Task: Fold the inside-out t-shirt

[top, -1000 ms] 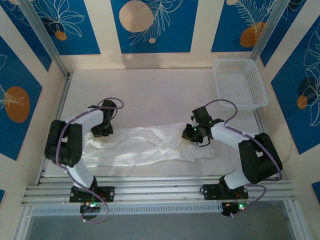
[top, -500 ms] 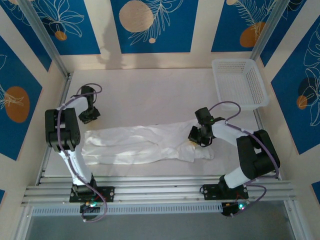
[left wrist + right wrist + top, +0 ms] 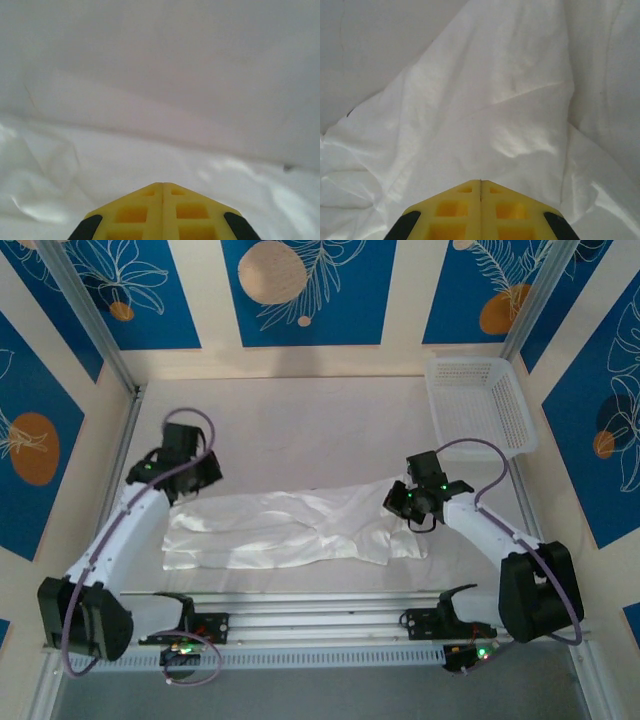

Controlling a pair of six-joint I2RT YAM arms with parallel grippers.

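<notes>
Left tool (image 3: 162,184) closed, empty, at far-left corner of wrinkled white cotton t-shirt (image 3: 280,530); right tool (image 3: 480,181) closed, empty, over right end. Best: part fingers, pinch matching corners, fold evenly.

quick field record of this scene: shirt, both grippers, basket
t-shirt: white, wrinkled, lying as a long band across the table
left gripper: shut, over the shirt's left end near its far edge
right gripper: shut, over the shirt's right end
basket: white lattice, far right corner, apart from the shirt
</notes>
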